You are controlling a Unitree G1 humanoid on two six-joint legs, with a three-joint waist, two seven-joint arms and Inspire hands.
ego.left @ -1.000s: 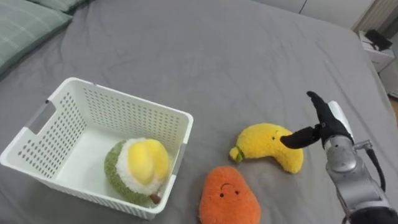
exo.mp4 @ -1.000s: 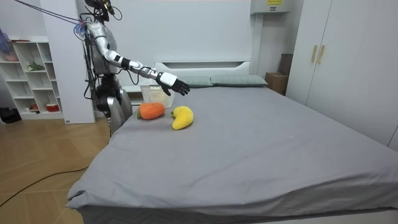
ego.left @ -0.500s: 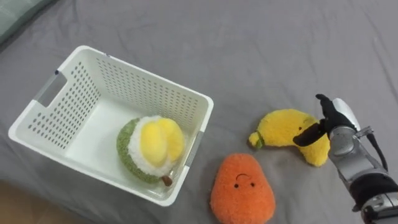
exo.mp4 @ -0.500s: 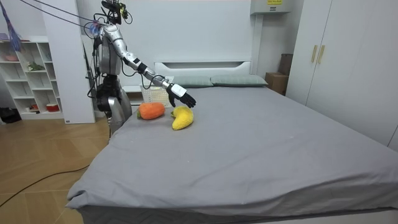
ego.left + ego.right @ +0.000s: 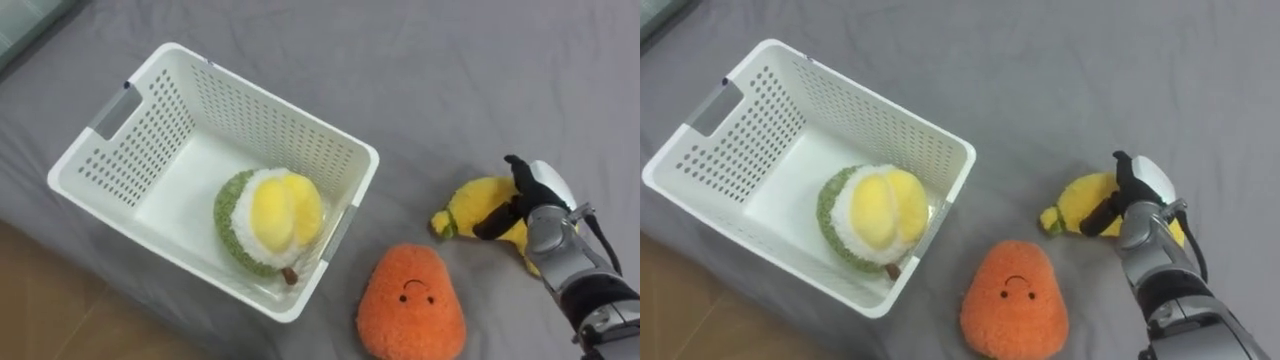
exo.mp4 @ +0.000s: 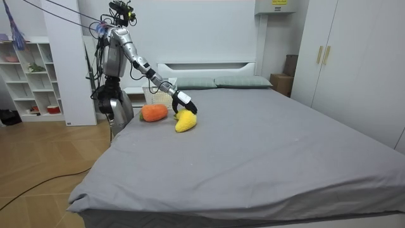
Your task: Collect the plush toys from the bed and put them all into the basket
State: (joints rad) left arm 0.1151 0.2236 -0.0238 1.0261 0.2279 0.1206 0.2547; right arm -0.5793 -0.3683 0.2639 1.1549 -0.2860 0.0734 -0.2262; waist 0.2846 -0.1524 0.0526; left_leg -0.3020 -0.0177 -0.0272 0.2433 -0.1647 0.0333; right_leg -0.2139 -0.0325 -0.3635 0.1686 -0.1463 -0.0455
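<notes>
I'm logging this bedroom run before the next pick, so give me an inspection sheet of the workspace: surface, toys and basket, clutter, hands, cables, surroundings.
Surface: grey bed sheet, lightly creased.
Job's things: white basket on the bed near its edge, holding a green-and-yellow plush; orange plush and yellow plush lie on the sheet outside the basket.
Clutter: nothing seen.
Hands: right hand open, laid on the yellow plush, not closed round it.
Cables: nothing seen apart from the robot's own.
Surroundings: pillows at the head of the bed, white wardrobe, white shelf unit, wooden floor.
</notes>
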